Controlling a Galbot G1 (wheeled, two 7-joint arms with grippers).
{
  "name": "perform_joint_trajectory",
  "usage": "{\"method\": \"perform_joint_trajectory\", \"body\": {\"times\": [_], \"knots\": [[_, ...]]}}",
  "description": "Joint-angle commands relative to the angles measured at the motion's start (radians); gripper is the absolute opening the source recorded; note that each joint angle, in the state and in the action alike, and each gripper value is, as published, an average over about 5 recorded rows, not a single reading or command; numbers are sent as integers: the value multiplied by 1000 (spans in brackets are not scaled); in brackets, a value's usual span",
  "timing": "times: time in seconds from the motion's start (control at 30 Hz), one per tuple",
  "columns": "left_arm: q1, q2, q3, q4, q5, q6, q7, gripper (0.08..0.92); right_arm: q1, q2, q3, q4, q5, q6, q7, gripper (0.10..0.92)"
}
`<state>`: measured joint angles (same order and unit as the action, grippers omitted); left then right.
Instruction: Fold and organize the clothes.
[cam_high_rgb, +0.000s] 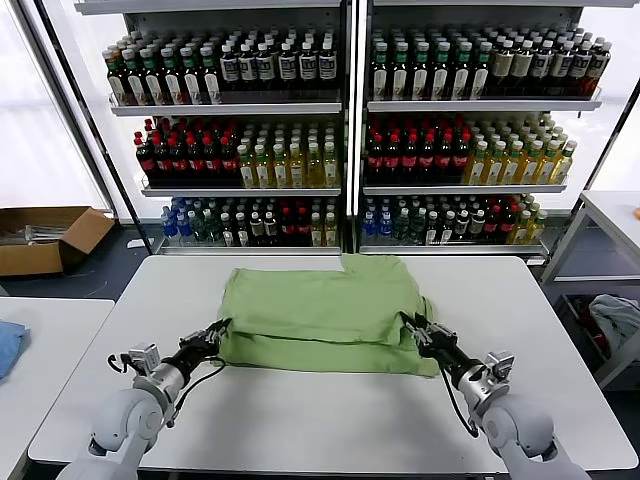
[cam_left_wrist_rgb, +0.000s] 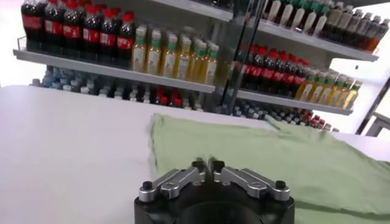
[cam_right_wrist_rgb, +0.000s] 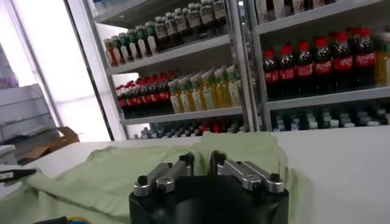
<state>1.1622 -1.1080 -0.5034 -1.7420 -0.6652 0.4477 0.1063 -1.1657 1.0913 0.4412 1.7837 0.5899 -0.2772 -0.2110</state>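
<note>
The clothes, a light green shirt, lie folded into a wide rectangle in the middle of the white table, plain side up. At the shirt's front left corner is my left gripper, its jaws parted by a thin slit with no cloth seen in it. In the left wrist view the shirt spreads out beyond this gripper. My right gripper is at the front right corner. Its jaws stand apart in the right wrist view, with green shirt fabric showing in the gap.
Shelves of bottles stand behind the table. A cardboard box lies on the floor at the left. A blue cloth rests on a side table at the left. A grey-white cloth bundle sits at the right.
</note>
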Motion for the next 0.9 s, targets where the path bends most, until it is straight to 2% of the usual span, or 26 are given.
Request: {"method": "perform_joint_trajectory", "body": {"times": [0.03, 0.27, 0.43, 0.57, 0.67, 0.9], "knots": [[56, 2, -46, -47, 17, 21, -20, 303, -46, -6, 53, 78, -43, -110, 88, 546], [121, -11, -49, -94, 60, 35, -20, 511, -212, -25, 121, 190, -104, -125, 110, 745], [126, -28, -37, -78, 89, 38, -17, 650, -301, -32, 125, 218, -129, -120, 99, 816], [122, -36, -32, -64, 96, 38, -14, 765, -318, -24, 112, 219, -147, -123, 88, 822], [116, -38, -30, -51, 97, 37, -7, 812, -313, -16, 92, 210, -172, -136, 88, 801], [109, -37, -29, -26, 104, 32, 39, 823, -291, -5, 54, 182, -184, -163, 126, 611]]}}
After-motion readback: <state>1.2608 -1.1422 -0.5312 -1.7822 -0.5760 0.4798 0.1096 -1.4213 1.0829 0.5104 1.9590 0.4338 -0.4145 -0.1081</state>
